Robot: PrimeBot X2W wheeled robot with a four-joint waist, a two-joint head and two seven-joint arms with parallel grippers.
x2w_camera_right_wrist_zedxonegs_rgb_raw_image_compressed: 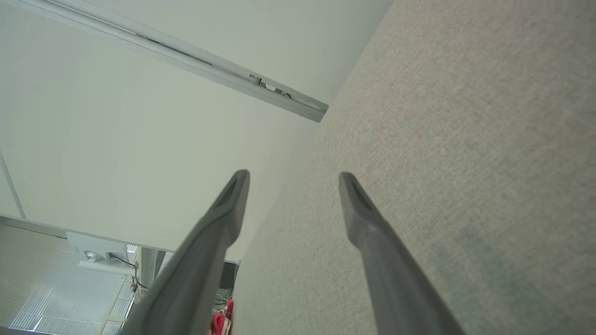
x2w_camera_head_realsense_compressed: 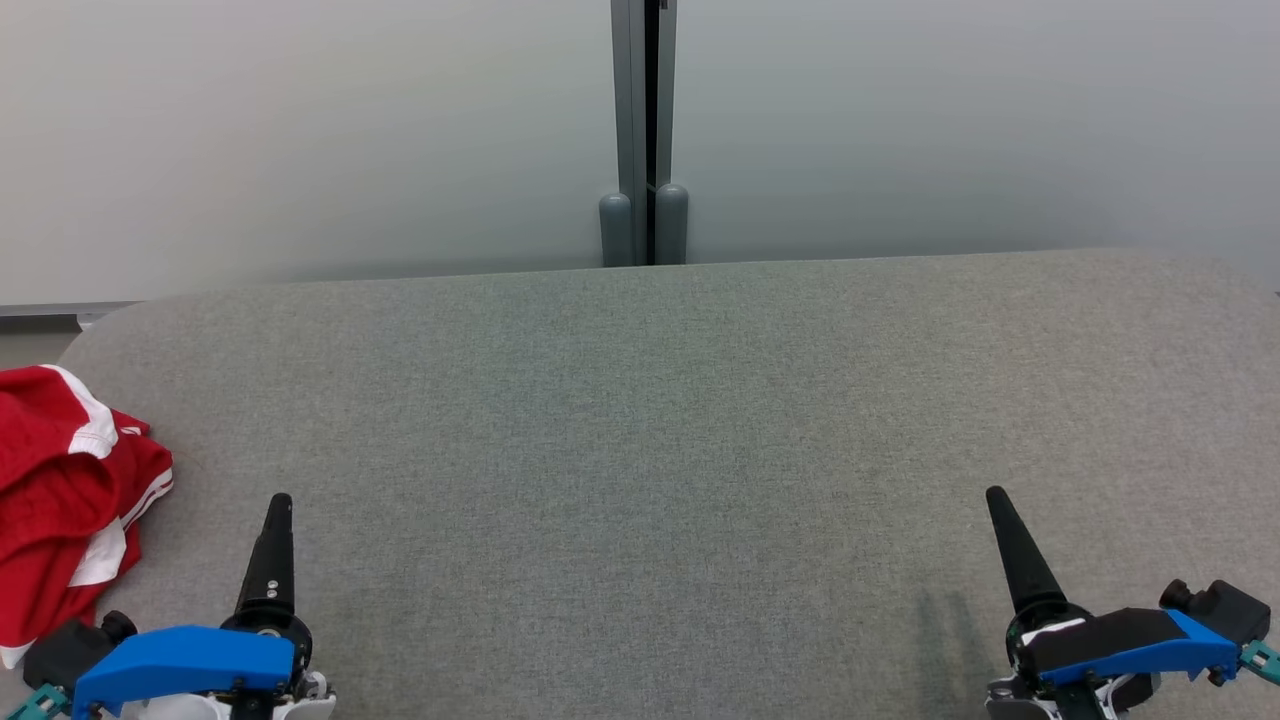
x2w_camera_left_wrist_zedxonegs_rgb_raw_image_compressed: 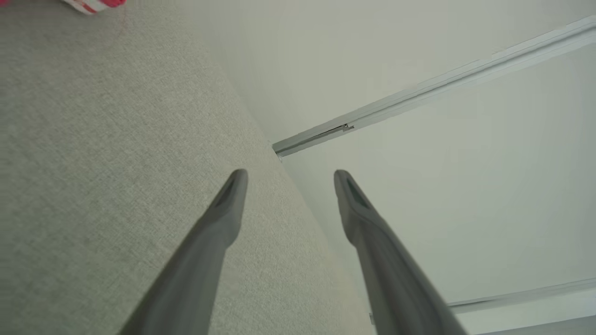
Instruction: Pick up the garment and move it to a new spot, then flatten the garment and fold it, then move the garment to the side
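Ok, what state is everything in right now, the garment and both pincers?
garment: crumpled in a heap at the left edge of the table, not flattened or folded, nothing gripping it
left pincer: open, empty, above the table
right pincer: open, empty, above the table

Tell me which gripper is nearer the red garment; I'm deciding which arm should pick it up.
Left. The left gripper is just right of the red garment, apart from it; the right gripper is far off toward the opposite side.
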